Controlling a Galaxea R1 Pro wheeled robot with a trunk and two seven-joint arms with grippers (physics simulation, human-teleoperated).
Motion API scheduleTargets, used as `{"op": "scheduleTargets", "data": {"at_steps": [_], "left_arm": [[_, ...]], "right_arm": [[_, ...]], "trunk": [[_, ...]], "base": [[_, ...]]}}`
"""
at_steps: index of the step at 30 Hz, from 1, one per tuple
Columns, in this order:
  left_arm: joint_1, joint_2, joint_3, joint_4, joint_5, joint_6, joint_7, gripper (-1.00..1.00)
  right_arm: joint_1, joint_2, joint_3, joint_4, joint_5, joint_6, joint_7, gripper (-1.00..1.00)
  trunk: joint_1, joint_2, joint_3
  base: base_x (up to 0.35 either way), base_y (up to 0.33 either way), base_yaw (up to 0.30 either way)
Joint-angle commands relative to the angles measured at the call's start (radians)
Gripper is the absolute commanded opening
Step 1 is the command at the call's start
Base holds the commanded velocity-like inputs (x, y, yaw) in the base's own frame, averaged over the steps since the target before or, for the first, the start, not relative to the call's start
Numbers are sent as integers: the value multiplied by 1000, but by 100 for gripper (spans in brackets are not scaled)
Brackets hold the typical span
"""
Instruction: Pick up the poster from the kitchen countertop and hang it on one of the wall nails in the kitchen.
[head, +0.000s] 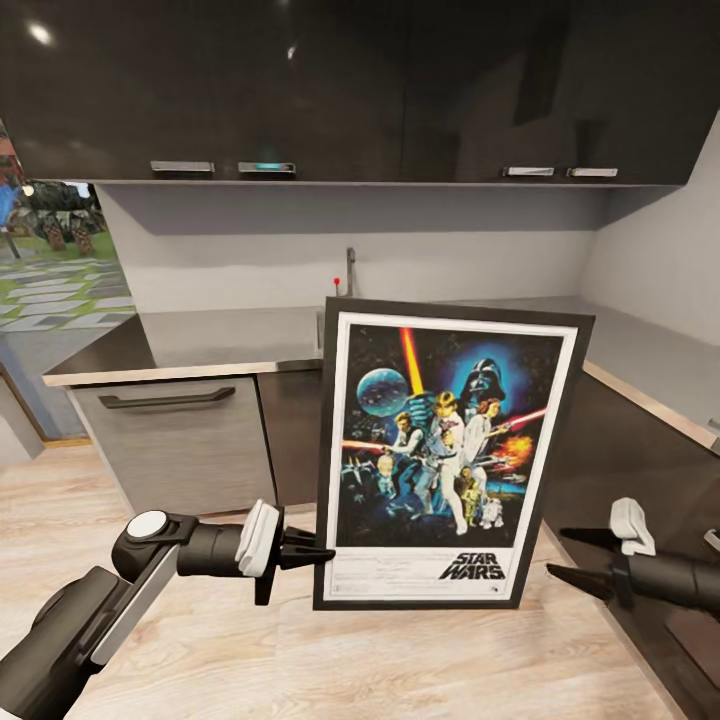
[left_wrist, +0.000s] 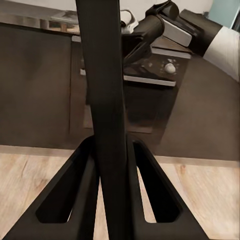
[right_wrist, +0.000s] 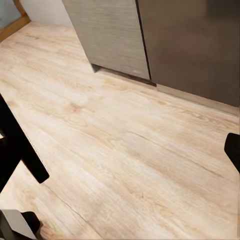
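My left claw (head: 310, 552) pinches the poster (head: 445, 455) by its left edge; my right claw (head: 578, 560) gapes beside its right edge over wood floor (right_wrist: 125, 150).

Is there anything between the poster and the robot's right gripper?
Nothing: in the head view, bare wooden floor shows in the gap between poster and right gripper.

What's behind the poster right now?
Behind the poster, held at its edge by the left gripper, are the countertop, dark cabinet fronts and wood floor. The counter corner and cabinets directly behind the frame are covered, so anything there can't be seen.
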Motion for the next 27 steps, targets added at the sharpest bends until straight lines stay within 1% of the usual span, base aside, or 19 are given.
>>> {"op": "scheduleTargets", "data": {"at_steps": [1, 2, 3, 5, 8, 11, 13, 15, 17, 18, 19, 20, 21, 22, 23, 24, 27], "left_arm": [[-1, 1, -1, 0, 7, 8, 0, -100], [-1, 1, -1, 0, 7, 7, 0, -100], [-1, 1, -1, 0, 7, 7, -1, -100], [-1, 3, -1, 0, 7, 7, -2, -100], [-1, 6, -1, 0, 7, 7, -2, -100], [-1, 8, -1, 0, 7, 7, -2, -100], [-1, 14, -1, -1, 7, 7, -2, -100], [-1, 21, -1, -1, 7, 7, -2, -100], [-1, 32, -1, -2, 7, 7, -2, -100], [-1, 36, -1, -2, 7, 7, -2, -100], [-1, 41, -1, -3, 7, 7, -2, -100], [-1, 43, -1, -3, 7, 7, -2, -100], [-1, 47, -1, -2, 7, 7, -2, -100], [-1, 48, -1, -3, 8, 7, -2, -100], [-1, 49, -1, -3, 8, 7, -2, -100], [-1, 49, -1, -3, 8, 7, -2, -100], [-1, 50, -1, -3, 8, 7, -2, -100]], "right_arm": [[-12, -8, 1, 2, 7, 13, 15, 100], [-15, -15, 1, 3, 6, 14, 18, 100], [-21, -29, 3, 5, 6, 15, 21, 100], [-26, -48, 8, 6, 5, 16, 25, 100], [-29, -65, 20, 8, 4, 17, 27, 100], [-30, -71, 24, 8, 4, 17, 28, 100], [-30, -85, 26, 9, 1, 16, 28, 100], [-30, -95, 27, 13, -6, 16, 29, 100], [-30, -103, 42, 23, -28, 14, 29, 100], [-30, -105, 55, 25, -36, 13, 29, 100], [-30, -108, 93, 27, -50, 10, 29, 100], [-31, -108, 116, 29, -56, 8, 29, 100], [-31, -111, 178, 30, -70, 3, 29, 100], [-31, -112, 206, 31, -83, 1, 29, 100], [-31, -112, 216, 31, -91, 0, 29, 100], [-31, -113, 230, 32, -108, -1, 29, 100], [-31, -113, 248, 32, -136, -2, 29, 100]], "trunk": [[0, -1, -1], [0, -1, -1], [0, -1, -1], [0, -1, -1], [0, -1, -1], [0, -1, -1], [0, -1, -1], [0, -1, -1], [0, -1, -1], [0, -1, -1], [0, -1, -1], [0, -1, -1], [0, -1, -1], [0, -1, -1], [0, -1, -1], [0, -1, -1], [0, -1, -1]], "base": [[0, 0, 0], [0, 0, 0], [0, 0, 0], [0, 0, 0], [0, 0, 0], [0, 0, 0], [0, 0, 0], [0, 0, 0], [0, 0, 0], [0, 0, 0], [0, 0, 0], [0, 0, 0], [0, 0, 0], [0, 0, 0], [0, 0, 0], [0, 0, 0], [0, 0, 0]]}}
